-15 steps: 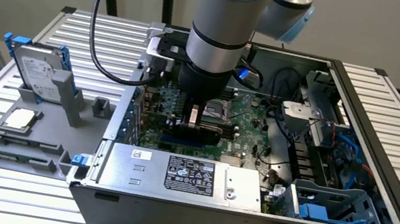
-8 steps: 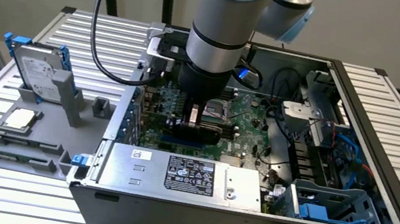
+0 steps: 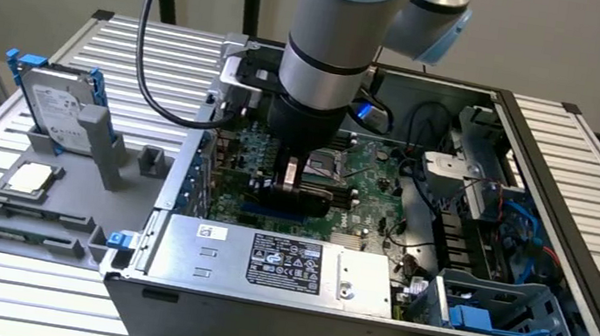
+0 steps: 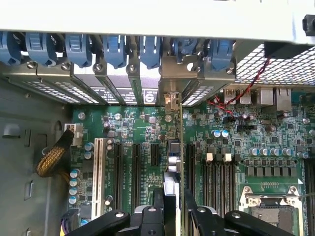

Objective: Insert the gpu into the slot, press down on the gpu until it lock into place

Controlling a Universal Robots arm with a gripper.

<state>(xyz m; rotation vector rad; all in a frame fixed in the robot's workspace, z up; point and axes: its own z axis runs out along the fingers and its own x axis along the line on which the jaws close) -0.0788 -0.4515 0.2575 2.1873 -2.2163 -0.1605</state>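
The gpu [image 3: 299, 196], a black card, stands on edge over the green motherboard inside the open case. My gripper [image 3: 292, 183] comes straight down on it and is shut on its upper edge. In the wrist view I look along the card edge-on: the gpu [image 4: 173, 162] runs from between my fingers [image 4: 158, 204] toward the rear panel, with its metal bracket [image 4: 170, 78] lined up in a bracket opening. My gripper [image 4: 172, 199] has one finger on each side of the card. A strip of the blue slot [image 3: 268, 211] shows just under the card's lower edge. I cannot tell whether the card is fully seated.
The silver power-supply box [image 3: 275, 261] lies close in front of the card. The CPU socket [image 4: 268, 209] and black memory slots [image 4: 221, 172] sit beside it. Blue bracket clips [image 4: 113, 49] line the rear panel. A hard drive [image 3: 55, 107] stands on a grey fixture outside the case.
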